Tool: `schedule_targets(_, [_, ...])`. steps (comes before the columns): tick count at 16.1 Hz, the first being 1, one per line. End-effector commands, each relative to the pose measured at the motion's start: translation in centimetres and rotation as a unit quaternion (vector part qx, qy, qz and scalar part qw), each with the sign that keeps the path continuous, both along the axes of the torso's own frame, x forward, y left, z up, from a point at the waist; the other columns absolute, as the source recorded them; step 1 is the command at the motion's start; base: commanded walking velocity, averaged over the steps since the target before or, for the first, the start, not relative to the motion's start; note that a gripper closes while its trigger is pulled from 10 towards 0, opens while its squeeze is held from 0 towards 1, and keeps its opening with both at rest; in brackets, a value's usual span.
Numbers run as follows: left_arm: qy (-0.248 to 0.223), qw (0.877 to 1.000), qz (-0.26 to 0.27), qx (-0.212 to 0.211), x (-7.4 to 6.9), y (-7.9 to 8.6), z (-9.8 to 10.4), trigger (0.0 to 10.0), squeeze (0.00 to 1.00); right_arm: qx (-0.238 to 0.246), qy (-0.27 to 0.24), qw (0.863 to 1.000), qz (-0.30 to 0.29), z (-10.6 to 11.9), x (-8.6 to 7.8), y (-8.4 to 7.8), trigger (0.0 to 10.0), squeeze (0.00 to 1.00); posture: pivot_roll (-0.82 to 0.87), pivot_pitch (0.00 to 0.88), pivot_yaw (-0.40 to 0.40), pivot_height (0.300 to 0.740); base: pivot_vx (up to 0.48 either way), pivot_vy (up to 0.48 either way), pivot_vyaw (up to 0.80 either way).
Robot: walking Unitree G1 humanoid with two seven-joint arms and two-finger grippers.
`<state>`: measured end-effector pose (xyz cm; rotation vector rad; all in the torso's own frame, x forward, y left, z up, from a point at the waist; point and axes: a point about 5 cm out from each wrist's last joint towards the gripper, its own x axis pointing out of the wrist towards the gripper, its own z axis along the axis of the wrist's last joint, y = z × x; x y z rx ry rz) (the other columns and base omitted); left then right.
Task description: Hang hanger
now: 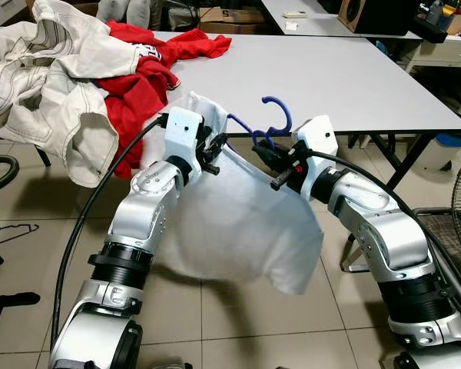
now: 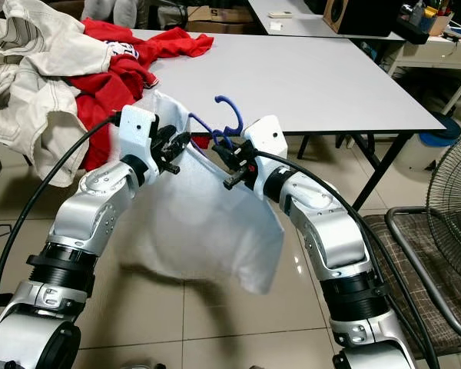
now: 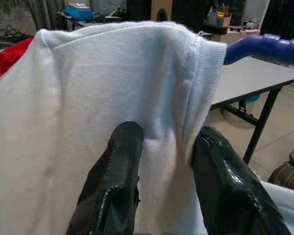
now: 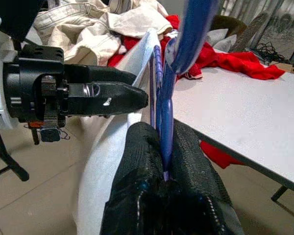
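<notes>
A white shirt (image 1: pixel 246 231) hangs in the air between my two arms, in front of the grey table (image 1: pixel 353 77). My left gripper (image 1: pixel 215 150) is open at the shirt's upper edge near the collar; in the left wrist view the fabric (image 3: pixel 112 83) is between the parted black fingers (image 3: pixel 112 181). A blue hanger (image 1: pixel 280 115) rises from the shirt's neck with its hook up. My right gripper (image 1: pixel 263 150) is shut on the hanger's neck, and in the right wrist view the blue stem (image 4: pixel 186 44) runs up from between its pads. The hanger's arms are only partly hidden inside the shirt.
A red garment (image 1: pixel 150 77) and a cream garment (image 1: pixel 46 77) are piled on the table's left end. A fan (image 2: pixel 453 200) and a chair frame (image 2: pixel 415 254) stand on the right. A thin hanger (image 1: pixel 11 229) lies on the tiled floor at the left.
</notes>
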<state>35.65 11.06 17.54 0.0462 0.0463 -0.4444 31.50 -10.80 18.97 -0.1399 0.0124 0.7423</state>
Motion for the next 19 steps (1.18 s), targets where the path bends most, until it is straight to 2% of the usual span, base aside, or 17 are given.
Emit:
schedule_targets(1, [-0.013, 1.0, 0.002, -0.002, 0.3, 0.0, 0.7, 0.0, 0.0, 0.001, -0.02, 1.0, 0.001, 1.1, 0.0, -0.1, 10.0, 0.0, 0.03, 0.0, -0.051, 0.74, 0.0, 0.0, 0.0])
schedule_targets(5, [-0.015, 1.0, 0.012, -0.004, 0.4, 0.4, 0.7, 0.0, 0.0, 0.001, -0.019, 1.0, 0.001, 1.1, 0.1, -0.2, 10.0, 0.0, 0.03, 0.0, -0.055, 0.74, 0.0, 0.0, 0.0])
schedule_targets(8, [-0.019, 1.0, 0.0, -0.011, 0.2, 0.7, 0.8, 0.0, 0.0, -0.006, -0.011, 1.0, -0.003, 0.8, 0.1, -0.3, 10.0, 0.0, 0.03, 0.0, -0.053, 0.74, 0.0, 0.0, 0.0])
schedule_targets(9, [-0.02, 1.0, -0.015, -0.014, 0.0, 0.7, 1.0, 0.0, 0.0, -0.014, -0.005, 1.0, -0.006, 0.5, 0.2, -0.5, 10.0, 0.0, 0.03, 0.0, -0.054, 0.74, 0.0, 0.0, 0.0])
schedule_targets(10, [-0.024, 0.997, -0.068, -0.021, -0.6, 0.8, 1.5, 0.0, 0.0, -0.048, 0.016, 0.999, -0.01, -0.6, 0.1, -1.0, 10.0, 0.0, 0.03, 0.0, -0.058, 0.74, 0.0, 0.0, 0.0])
schedule_targets(11, [-0.025, 0.996, -0.088, -0.02, -0.8, 0.9, 1.7, 0.0, 0.0, -0.062, 0.024, 0.998, -0.008, -1.1, 0.0, -1.2, 10.0, 0.0, 0.03, 0.0, -0.059, 0.74, 0.0, 0.0, 0.0])
schedule_targets(12, [-0.038, 0.99, -0.132, -0.026, -1.4, 1.5, 2.9, 0.0, 0.0, -0.086, 0.05, 0.995, -0.002, -2.6, -0.5, -1.9, 10.0, 0.0, 0.04, 0.0, -0.065, 0.74, 0.0, 0.0, 0.0])
schedule_targets(14, [-0.053, 0.992, -0.108, -0.033, -0.8, 3.0, 4.3, 0.0, 0.0, -0.088, 0.063, 0.994, 0.008, -3.2, -1.2, -2.4, 10.0, 0.0, 0.04, 0.0, -0.067, 0.74, 0.0, 0.0, 0.0])
schedule_targets(16, [-0.067, 0.998, 0.005, 0.009, 1.1, 5.2, 4.7, 0.0, 0.0, -0.074, 0.043, 0.995, 0.058, -2.2, -2.2, -2.4, 10.0, 0.0, 0.04, 0.0, -0.064, 0.74, 0.0, 0.0, 0.0])
schedule_targets(18, [-0.063, 0.996, 0.039, 0.055, 1.6, 5.7, 4.1, 0.0, 0.0, -0.058, 0.02, 0.995, 0.083, -1.1, -2.7, -2.4, 10.0, 0.0, 0.03, 0.0, -0.056, 0.74, 0.0, 0.0, 0.0])
schedule_targets(19, [-0.058, 0.993, 0.078, 0.061, 2.2, 6.2, 3.8, 0.0, 0.0, -0.048, 0.006, 0.991, 0.124, 0.0, -3.8, -2.5, 10.0, 0.0, 0.03, 0.0, -0.056, 0.74, 0.0, 0.0, 0.0])
